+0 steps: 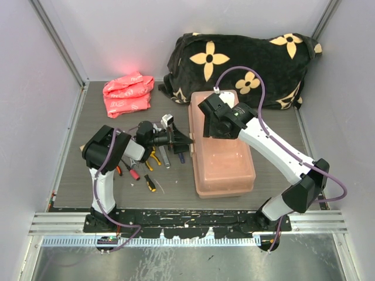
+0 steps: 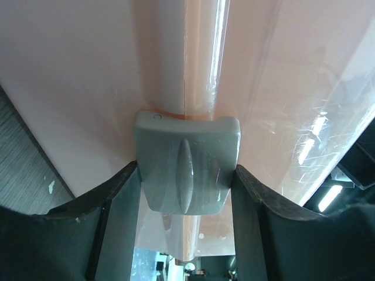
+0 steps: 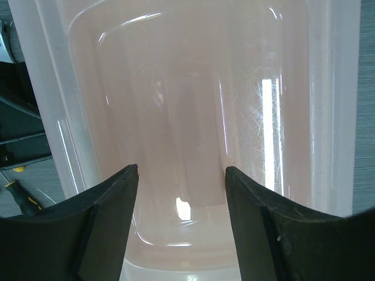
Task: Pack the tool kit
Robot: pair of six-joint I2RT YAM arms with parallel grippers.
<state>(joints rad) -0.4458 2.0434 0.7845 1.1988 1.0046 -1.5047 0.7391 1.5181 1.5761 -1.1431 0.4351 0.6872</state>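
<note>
Salmon-pink toolbox (image 1: 225, 167) sits mid-counter, slightly right of centre, long side running near to far. The lid looks down. The counter (image 1: 70, 175) is grey wood-grain.

The left arm (image 1: 105, 152) reaches rightward to the toolbox's left wall. In the left wrist view the left jaws are closed partway onto the grey latch (image 2: 187, 170), with one finger (image 2: 120, 211) against each side of it. The latch sits on the seam of the toolbox (image 2: 281, 88).

The right arm (image 1: 275, 149) comes in from the near right and bends over the far-left part of the lid. The right jaws are about half open, pointing down at the toolbox (image 3: 193, 105) with nothing between them. Can't tell if the tips touch the lid.

Loose hand tools (image 1: 153, 161) lie on the counter just left of the toolbox. They are right under the left arm's wrist and partly hidden by it:
- silver wrenches (image 1: 164, 156)
- orange-handled pliers (image 1: 154, 157)
- a red-handled tool (image 1: 133, 171)
- a yellow-and-black screwdriver (image 1: 150, 183), nearest of the lot

All of them are outside the box.

A bright pink bag (image 1: 128, 93) lies far left, well apart from the tools. Black fabric with yellow flowers (image 1: 240, 58) is bunched along the far wall, right behind the toolbox's far end. The right arm's purple cable (image 1: 234, 70) loops in front of it.
</note>
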